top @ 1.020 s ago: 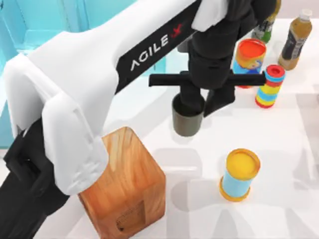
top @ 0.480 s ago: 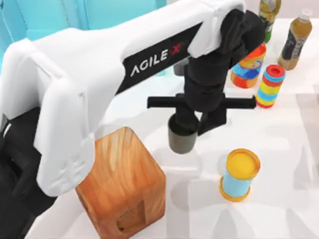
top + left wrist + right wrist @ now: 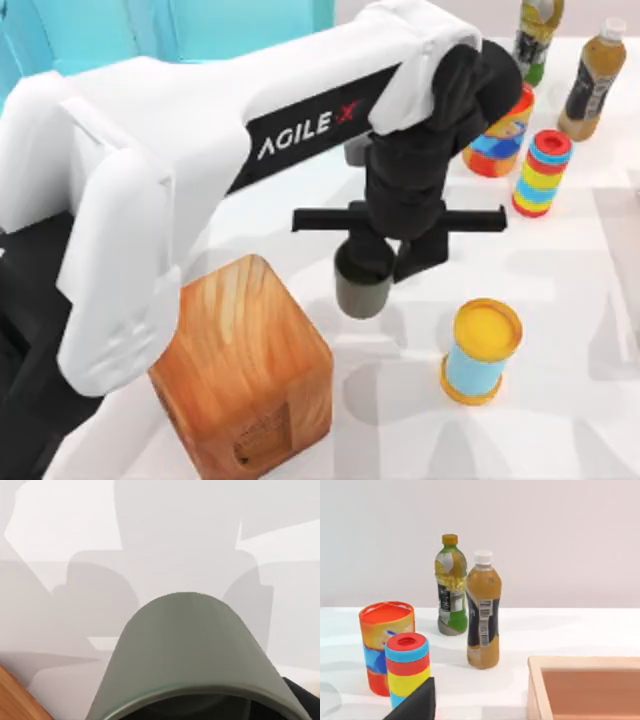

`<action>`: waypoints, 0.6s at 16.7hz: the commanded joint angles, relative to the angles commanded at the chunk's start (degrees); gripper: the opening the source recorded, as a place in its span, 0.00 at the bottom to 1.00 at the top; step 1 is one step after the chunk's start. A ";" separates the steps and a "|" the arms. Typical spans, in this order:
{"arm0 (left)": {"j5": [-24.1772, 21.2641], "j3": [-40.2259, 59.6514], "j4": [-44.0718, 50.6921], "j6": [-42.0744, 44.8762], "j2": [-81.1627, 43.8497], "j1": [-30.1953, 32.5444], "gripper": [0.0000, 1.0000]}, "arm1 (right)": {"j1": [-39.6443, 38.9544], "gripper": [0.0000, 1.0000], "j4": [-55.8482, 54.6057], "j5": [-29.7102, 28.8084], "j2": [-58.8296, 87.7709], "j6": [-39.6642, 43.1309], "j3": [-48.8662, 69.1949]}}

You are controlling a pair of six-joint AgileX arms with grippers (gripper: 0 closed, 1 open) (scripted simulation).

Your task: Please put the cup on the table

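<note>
My left gripper is shut on the olive-grey cup; one finger reaches inside the rim and the other presses the outside wall. The cup hangs upright over the white table, between the wooden cube and the yellow-lidded can. I cannot tell whether its base touches the surface. In the left wrist view the cup's wall sits close to the camera, with the shadowed table beyond it. A black part of my right gripper pokes in at the edge of the right wrist view.
A wooden cube stands left of the cup and a yellow-lidded blue can right of it. Farther back are a striped can, an orange-lidded can and two bottles. A wooden tray lies near the right arm.
My left gripper has carried the cup toward the front of the table and lower, away from the cans and closer to the wooden cube.
</note>
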State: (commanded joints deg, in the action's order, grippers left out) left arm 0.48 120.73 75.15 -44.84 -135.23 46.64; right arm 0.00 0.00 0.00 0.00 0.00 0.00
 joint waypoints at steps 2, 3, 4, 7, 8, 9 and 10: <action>0.00 0.00 0.00 0.00 0.00 0.00 0.15 | 0.00 1.00 0.00 0.00 0.00 0.00 0.00; 0.00 0.00 0.00 0.00 0.00 0.00 0.23 | 0.00 1.00 0.00 0.00 0.00 0.00 0.00; 0.00 0.00 0.00 0.00 0.00 0.00 0.30 | 0.00 1.00 0.00 0.00 0.00 0.00 0.00; 0.00 0.00 0.00 0.00 0.00 0.00 0.53 | 0.00 1.00 0.00 0.00 0.00 0.00 0.00; 0.00 0.00 0.00 0.00 0.00 0.00 0.60 | 0.00 1.00 0.00 0.00 0.00 0.00 0.00; 0.00 0.00 0.00 0.00 0.00 0.00 0.68 | 0.00 1.00 0.00 0.00 0.00 0.00 0.00; 0.00 0.00 0.00 0.00 0.00 0.00 0.75 | 0.00 1.00 0.00 0.00 0.00 0.00 0.00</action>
State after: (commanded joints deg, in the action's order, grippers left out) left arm 0.48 120.73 75.15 -44.84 -135.23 46.64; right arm 0.00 0.00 0.00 0.00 0.00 0.00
